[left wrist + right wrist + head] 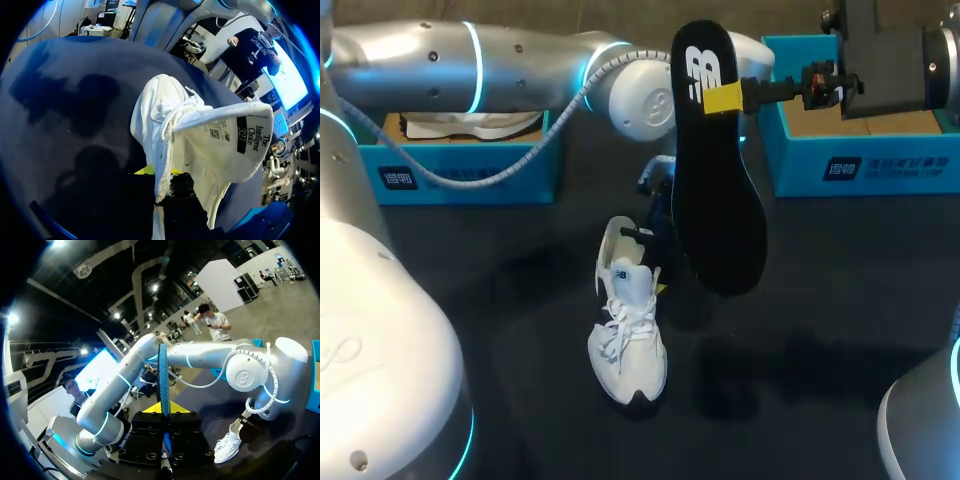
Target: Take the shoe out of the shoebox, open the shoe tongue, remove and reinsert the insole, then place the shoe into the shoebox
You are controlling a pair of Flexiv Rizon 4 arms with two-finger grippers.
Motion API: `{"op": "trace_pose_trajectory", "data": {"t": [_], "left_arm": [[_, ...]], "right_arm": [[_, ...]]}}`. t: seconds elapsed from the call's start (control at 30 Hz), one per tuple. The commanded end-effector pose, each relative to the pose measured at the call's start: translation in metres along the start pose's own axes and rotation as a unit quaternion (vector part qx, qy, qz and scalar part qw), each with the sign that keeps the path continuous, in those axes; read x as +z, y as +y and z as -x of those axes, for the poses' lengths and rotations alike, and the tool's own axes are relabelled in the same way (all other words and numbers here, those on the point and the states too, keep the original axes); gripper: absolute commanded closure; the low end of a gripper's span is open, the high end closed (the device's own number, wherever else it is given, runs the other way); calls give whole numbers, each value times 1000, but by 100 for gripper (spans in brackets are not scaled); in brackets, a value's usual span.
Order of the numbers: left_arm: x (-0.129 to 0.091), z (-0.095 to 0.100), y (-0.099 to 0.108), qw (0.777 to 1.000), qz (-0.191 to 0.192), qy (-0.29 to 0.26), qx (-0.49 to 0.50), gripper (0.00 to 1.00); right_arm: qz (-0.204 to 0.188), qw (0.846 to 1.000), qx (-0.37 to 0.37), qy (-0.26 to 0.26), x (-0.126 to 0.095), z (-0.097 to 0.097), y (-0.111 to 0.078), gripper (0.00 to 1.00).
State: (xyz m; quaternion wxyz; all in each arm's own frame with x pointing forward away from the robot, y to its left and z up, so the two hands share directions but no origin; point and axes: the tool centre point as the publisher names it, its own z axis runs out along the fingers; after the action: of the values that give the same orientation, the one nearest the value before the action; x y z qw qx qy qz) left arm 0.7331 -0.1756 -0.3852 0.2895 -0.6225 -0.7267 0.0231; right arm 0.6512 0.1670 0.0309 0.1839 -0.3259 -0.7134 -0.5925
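Shoe (628,335) lies on its sole on the table (840,300), laces loose and the tongue (225,135) folded back so the mouth is open. My left gripper (159,172) is down at the heel end, right against the collar. It is clamped on the shoe. My right gripper (723,98) is closed on the insole (715,200), pinching one long edge near the heel end, so the black sheet hangs toe-down in the air near the shoe's heel.

That pinch is my main worry. It is a small bite on a long, floppy sheet, well off its middle, so the insole could swing or slip out once its toe meets the shoe. If the toe end lands on the collar or the tongue instead of inside the mouth, it would likely buckle rather than slide forward. The tongue could also flop over the opening and block the way. If my left gripper lets go, a push from the insole would shove or tip the light shoe. The insole also hangs close to my left arm (520,60), so a careless tilt could knock it there and twist it in my grip.
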Motion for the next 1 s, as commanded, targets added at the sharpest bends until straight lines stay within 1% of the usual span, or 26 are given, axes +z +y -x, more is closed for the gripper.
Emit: {"op": "trace_pose_trajectory", "data": {"t": [0.03, 0.07, 0.1, 0.13, 0.33, 0.43, 0.6, 0.7, 0.8, 0.83, 0.97, 1.0], "left_arm": [[4, -4, 2, 1000, -3, -8, -2, 100], [4, -5, 2, 1000, -1, -12, -6, 57], [4, -5, 2, 1000, -1, -15, -9, 25], [3, -7, 3, 1000, -2, -17, -10, 0], [-13, -19, 2, 999, -2, -49, -14, 0], [-25, -24, 2, 997, -3, -71, -17, 0], [-49, -33, 6, 991, -5, -133, -27, 0], [-63, -39, 8, 981, -19, -188, -31, 0], [-69, -43, 11, 971, -20, -234, -43, 0], [-72, -45, 12, 966, -35, -252, -41, 0], [-77, -49, 14, 949, -53, -307, -42, 0], [-79, -50, 14, 942, -63, -327, -39, 0]], "right_arm": [[-2, 1000, 1, 0, 5, 1, 4, 100], [-2, 1000, 1, 0, 5, 1, 4, 100], [-2, 1000, 1, 0, 5, 1, 4, 100], [-2, 1000, 1, 0, 5, 1, 4, 100], [-2, 1000, 1, 0, 5, 1, 4, 100], [-2, 1000, 1, 0, 5, 1, 4, 100], [-2, 1000, 1, 0, 5, 1, 4, 100], [-2, 1000, 1, 0, 5, 1, 4, 100], [-2, 1000, 1, 0, 5, 1, 4, 100], [-2, 1000, 1, 0, 5, 1, 4, 100], [-2, 1000, 1, 0, 5, 1, 4, 100], [-2, 1000, 1, 0, 5, 1, 4, 100]]}}
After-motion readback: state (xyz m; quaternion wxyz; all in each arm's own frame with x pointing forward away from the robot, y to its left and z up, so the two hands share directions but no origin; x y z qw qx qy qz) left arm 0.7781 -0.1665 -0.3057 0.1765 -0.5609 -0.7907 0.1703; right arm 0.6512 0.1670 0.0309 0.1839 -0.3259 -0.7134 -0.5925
